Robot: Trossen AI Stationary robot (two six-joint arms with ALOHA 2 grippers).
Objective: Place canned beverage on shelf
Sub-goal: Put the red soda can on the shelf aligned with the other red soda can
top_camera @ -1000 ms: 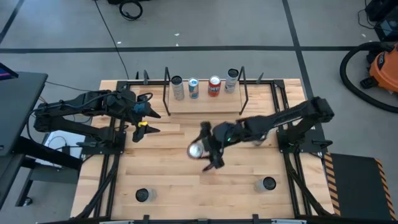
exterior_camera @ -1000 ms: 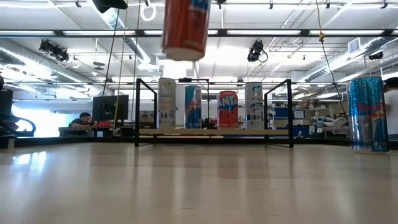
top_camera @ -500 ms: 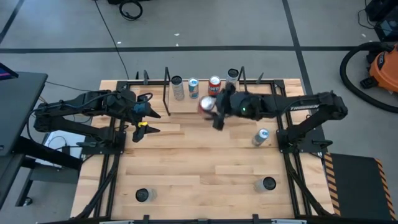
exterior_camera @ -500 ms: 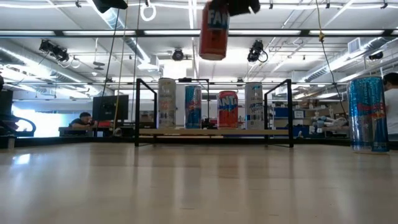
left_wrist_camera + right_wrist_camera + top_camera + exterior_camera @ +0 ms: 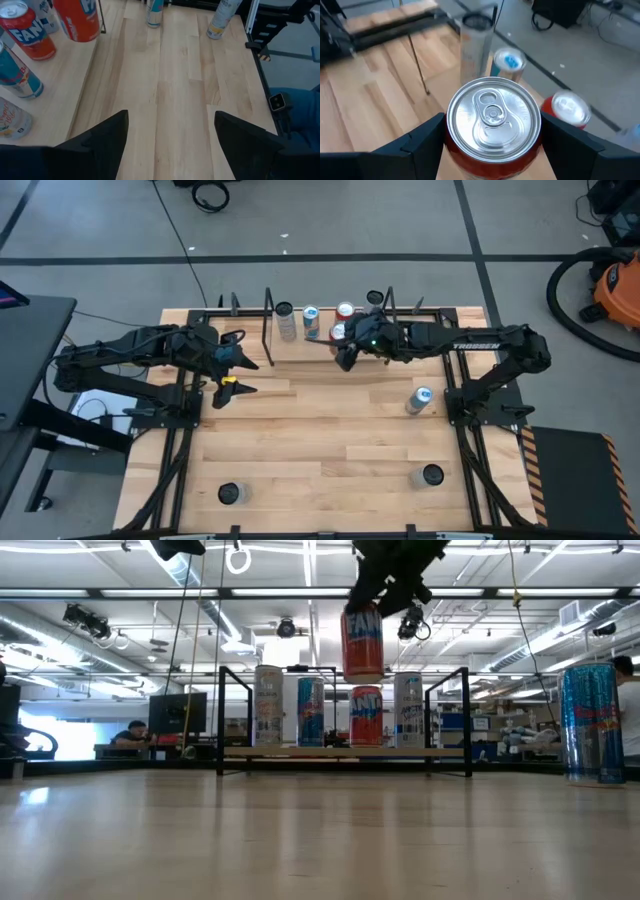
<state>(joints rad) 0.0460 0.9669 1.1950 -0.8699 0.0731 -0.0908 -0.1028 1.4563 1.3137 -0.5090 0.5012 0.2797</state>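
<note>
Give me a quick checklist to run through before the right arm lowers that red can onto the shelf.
1. Grip: the right claw is shut on the red can, fingers on both sides. Ok.
2. Can attitude: it hangs upright in the low view. Ok.
3. Height: the can's base is just above the top of the red can standing on the shelf, but below the tops of the tall cans at its ends. Ok.
4. Landing spot: the can hangs right above the red shelf can in the low view; whether it sits over bare board in front of it, cannot tell.
5. Left claw: open, parked at the table's left, apart from the shelf. Ok.
</note>
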